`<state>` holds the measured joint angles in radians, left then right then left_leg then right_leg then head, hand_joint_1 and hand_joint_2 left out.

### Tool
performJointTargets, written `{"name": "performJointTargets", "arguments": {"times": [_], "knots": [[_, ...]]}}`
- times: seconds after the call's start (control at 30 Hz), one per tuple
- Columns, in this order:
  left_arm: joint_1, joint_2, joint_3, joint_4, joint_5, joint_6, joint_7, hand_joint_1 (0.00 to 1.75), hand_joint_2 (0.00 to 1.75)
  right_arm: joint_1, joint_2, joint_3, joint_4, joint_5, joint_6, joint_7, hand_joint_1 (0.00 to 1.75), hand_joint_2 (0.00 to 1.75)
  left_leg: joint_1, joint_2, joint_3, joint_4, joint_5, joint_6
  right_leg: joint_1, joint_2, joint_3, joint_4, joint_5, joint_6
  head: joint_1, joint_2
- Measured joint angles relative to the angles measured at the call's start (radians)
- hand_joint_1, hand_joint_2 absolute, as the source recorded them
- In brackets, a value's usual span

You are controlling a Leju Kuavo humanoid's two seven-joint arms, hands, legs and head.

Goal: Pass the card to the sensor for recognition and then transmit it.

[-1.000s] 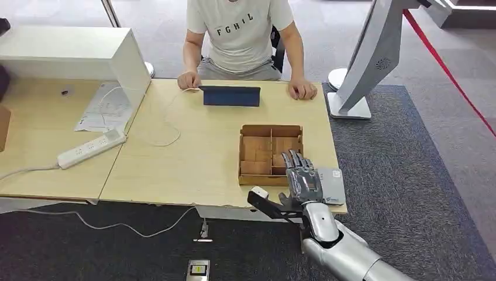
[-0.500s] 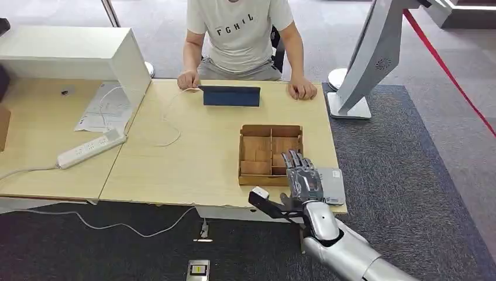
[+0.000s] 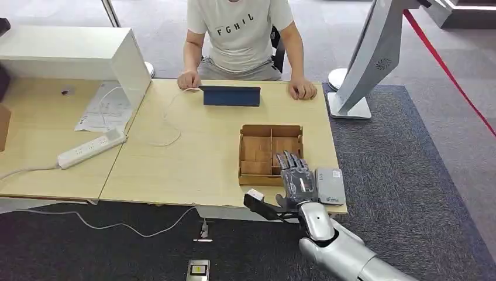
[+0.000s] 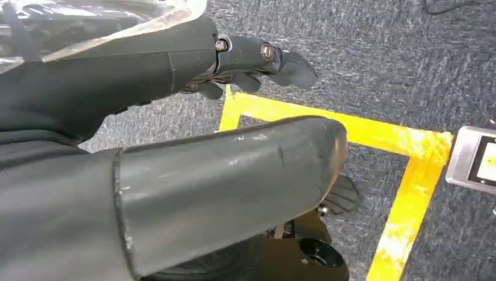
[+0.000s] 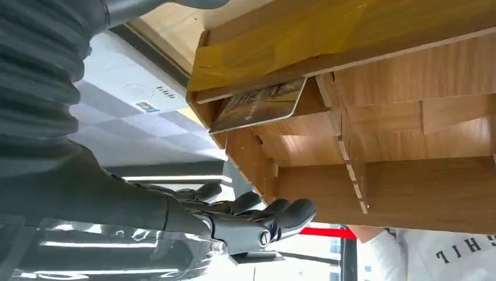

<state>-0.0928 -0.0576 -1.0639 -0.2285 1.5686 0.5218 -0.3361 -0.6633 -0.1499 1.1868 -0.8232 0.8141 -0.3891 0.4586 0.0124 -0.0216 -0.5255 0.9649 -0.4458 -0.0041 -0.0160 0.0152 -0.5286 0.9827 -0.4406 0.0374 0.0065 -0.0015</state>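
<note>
My right hand (image 3: 298, 180) hovers palm down over the near right corner of the wooden compartment box (image 3: 257, 147), fingers stretched and apart, thumb out to the left, holding nothing. In the right wrist view the hand (image 5: 234, 216) lies beside the box wall (image 5: 409, 193), and a picture-printed card (image 5: 257, 105) leans inside a corner compartment. The flat grey sensor (image 3: 329, 185) lies on the table just right of the hand. My left hand (image 4: 175, 76) hangs over the carpet, its fingers apart and holding nothing.
A person sits at the far side with both hands on the table (image 3: 193, 170), behind a dark blue tablet (image 3: 231, 95). A power strip (image 3: 90, 148) and white cabinet (image 3: 76, 52) stand at left. A white stand base (image 3: 349, 106) sits right of the table.
My right hand has slid slightly left over the box corner, uncovering more of the grey sensor. The person and the box have not moved.
</note>
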Motion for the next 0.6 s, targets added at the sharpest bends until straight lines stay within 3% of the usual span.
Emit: {"name": "performJointTargets", "arguments": {"times": [0.27, 0.3, 0.33, 0.37, 0.4, 0.6], "knots": [[0.0, 0.001, 0.0, 0.0, -0.004, -0.012, 0.001, 0.0, 0.0, 0.0, -0.008, 0.006, -0.001, -0.003, 0.005, 0.02, 0.0, 1.75, 0.0, 0.0, 0.0, 0.0, 0.0, 0.0, 0.0, 0.0, 0.0, 0.0, 0.0, 0.0, 0.0, 0.0], [0.0, 0.002, 0.0, 0.0, -0.006, -0.014, 0.001, 0.0, 0.0, 0.0, -0.01, 0.006, -0.001, -0.006, 0.005, 0.022, 0.33, 1.75, 0.0, 0.0, 0.0, 0.0, 0.0, 0.0, 0.0, 0.0, 0.0, 0.0, 0.0, 0.0, 0.0, 0.0], [0.0, 0.002, 0.0, 0.0, -0.007, -0.016, 0.001, 0.0, 0.0, 0.0, -0.011, 0.006, -0.001, -0.01, 0.005, 0.026, 0.33, 1.75, 0.0, 0.0, 0.0, 0.0, 0.0, 0.0, 0.0, 0.0, 0.0, 0.0, 0.0, 0.0, 0.0, 0.0], [0.0, 0.002, 0.0, 0.0, -0.009, -0.017, 0.001, 0.0, 0.0, 0.0, -0.014, 0.006, -0.001, -0.014, 0.004, 0.031, 0.94, 1.75, 0.0, 0.0, 0.0, 0.0, 0.0, 0.0, 0.0, 0.0, 0.0, 0.0, 0.0, 0.0, 0.0, 0.0], [0.0, 0.003, 0.0, 0.0, -0.01, -0.017, 0.001, 0.0, 0.0, 0.0, -0.016, 0.006, -0.001, -0.016, 0.004, 0.032, 1.75, 1.75, 0.0, 0.0, 0.0, 0.0, 0.0, 0.0, 0.0, 0.0, 0.0, 0.0, 0.0, 0.0, 0.0, 0.0], [0.0, 0.006, 0.0, 0.0, -0.01, -0.019, 0.009, 0.0, 0.0, -0.002, -0.032, 0.005, -0.011, -0.021, 0.012, 0.039, 1.75, 1.75, 0.0, 0.0, 0.0, 0.0, 0.0, 0.0, 0.0, 0.0, 0.0, 0.0, 0.0, 0.0, 0.0, 0.0]]}}
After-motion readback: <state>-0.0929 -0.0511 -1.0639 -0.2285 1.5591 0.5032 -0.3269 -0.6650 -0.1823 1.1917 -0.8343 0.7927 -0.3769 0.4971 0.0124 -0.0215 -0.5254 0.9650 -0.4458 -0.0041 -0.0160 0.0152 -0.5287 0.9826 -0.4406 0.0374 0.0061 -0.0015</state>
